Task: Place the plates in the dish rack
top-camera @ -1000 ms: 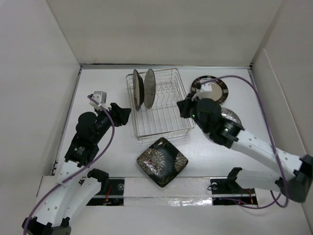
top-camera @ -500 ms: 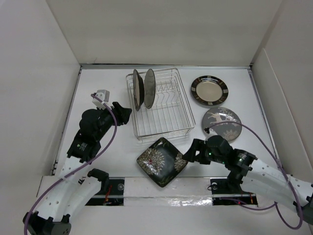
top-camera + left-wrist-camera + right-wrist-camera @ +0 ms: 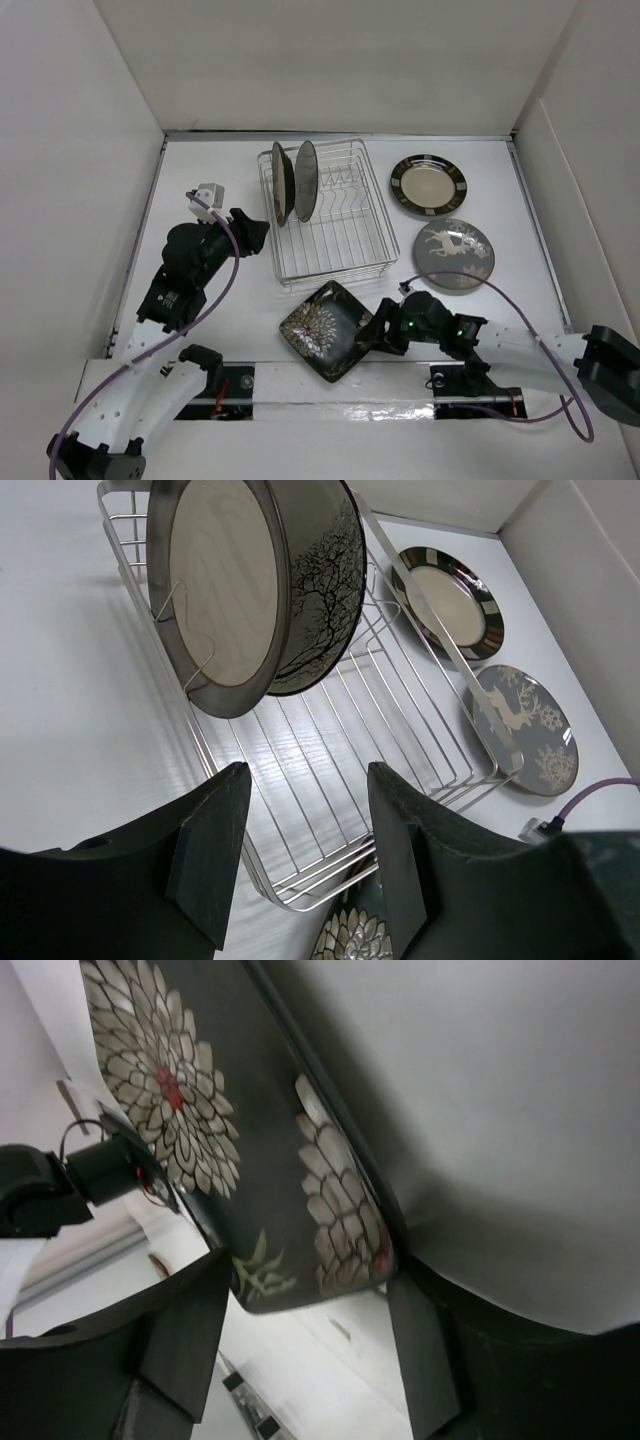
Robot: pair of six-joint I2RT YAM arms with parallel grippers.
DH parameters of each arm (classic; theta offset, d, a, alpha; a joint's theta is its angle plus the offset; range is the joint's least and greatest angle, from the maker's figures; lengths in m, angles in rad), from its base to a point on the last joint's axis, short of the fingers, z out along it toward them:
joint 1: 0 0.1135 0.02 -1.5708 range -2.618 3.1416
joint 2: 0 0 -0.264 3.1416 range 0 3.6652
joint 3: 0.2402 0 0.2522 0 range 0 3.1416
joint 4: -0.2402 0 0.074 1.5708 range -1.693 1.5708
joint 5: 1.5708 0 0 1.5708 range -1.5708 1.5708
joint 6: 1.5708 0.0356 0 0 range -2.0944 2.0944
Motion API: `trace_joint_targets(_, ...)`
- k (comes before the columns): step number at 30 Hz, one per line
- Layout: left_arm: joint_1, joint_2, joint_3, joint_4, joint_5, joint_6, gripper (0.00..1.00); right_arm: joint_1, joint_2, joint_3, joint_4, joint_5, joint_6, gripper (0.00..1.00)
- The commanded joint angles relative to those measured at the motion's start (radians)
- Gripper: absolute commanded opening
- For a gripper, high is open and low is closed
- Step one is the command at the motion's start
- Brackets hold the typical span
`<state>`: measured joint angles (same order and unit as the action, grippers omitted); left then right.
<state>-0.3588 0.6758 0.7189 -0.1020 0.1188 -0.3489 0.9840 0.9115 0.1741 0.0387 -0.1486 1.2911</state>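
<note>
Right arm has swung fwd from the back of the table, near the black-rimmed plate (image 3: 428,185), to the front edge; right gripper (image 3: 378,330) now sits low at the right corner of the black square plate (image 3: 330,330), which lies flat just in front of the dish rack (image 3: 340,250). Wrist view shows right gripper (image 3: 305,1340) spread, one finger each side of the flowered plate (image 3: 200,1110) corner, not pinching yet. Likely meaning: square plate is next for loading, pickup just starting. Left arm has barely shifted; left gripper (image 3: 250,232) hangs spread beside the rack's near-left corner, holding nothing, and in its own view (image 3: 305,820) looks across the wires. Two round plates stand upright at the rack's left end: branch-pattern plate (image 3: 320,600) and dark-rimmed pale plate (image 3: 215,590) touching in front of it. Grey deer plate (image 3: 455,250) and the black-rimmed one lie flat on the table, right of the rack, untouched. Hard to tell: whether either right finger touches the plate or has slid under its rim; from above, the gripper covers that corner. Left wrist view cuts the square plate to a sliver at the bottom edge.
</note>
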Motion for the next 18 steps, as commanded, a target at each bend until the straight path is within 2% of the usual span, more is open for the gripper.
trace_joint_targets(1,-0.005,-0.018,0.013,0.031,0.001,0.011,0.47,0.008,0.073,-0.038,0.165,0.066,0.047,0.66)
trace_joint_targets(3,-0.005,-0.024,0.013,0.030,-0.010,0.011,0.47,0.008,0.113,-0.045,0.179,0.083,0.060,0.60)
trace_joint_targets(9,-0.005,-0.030,0.011,0.028,-0.011,0.010,0.47,0.008,0.145,-0.084,0.196,0.139,0.086,0.48)
trace_joint_targets(10,-0.005,-0.028,0.011,0.028,-0.011,0.011,0.47,0.008,0.145,-0.084,0.185,0.144,0.088,0.44)
trace_joint_targets(11,-0.005,-0.025,0.013,0.028,-0.013,0.011,0.47,0.008,0.145,-0.087,0.173,0.144,0.089,0.34)
trace_joint_targets(13,-0.005,-0.025,0.011,0.030,-0.004,0.010,0.47,0.008,0.142,-0.093,0.168,0.153,0.099,0.27)
trace_joint_targets(14,-0.005,-0.027,0.008,0.030,-0.002,0.010,0.47,0.008,0.135,-0.094,0.147,0.179,0.100,0.18)
trace_joint_targets(18,-0.005,-0.027,0.011,0.028,-0.008,0.010,0.47,0.018,0.101,-0.102,0.112,0.187,0.100,0.00)
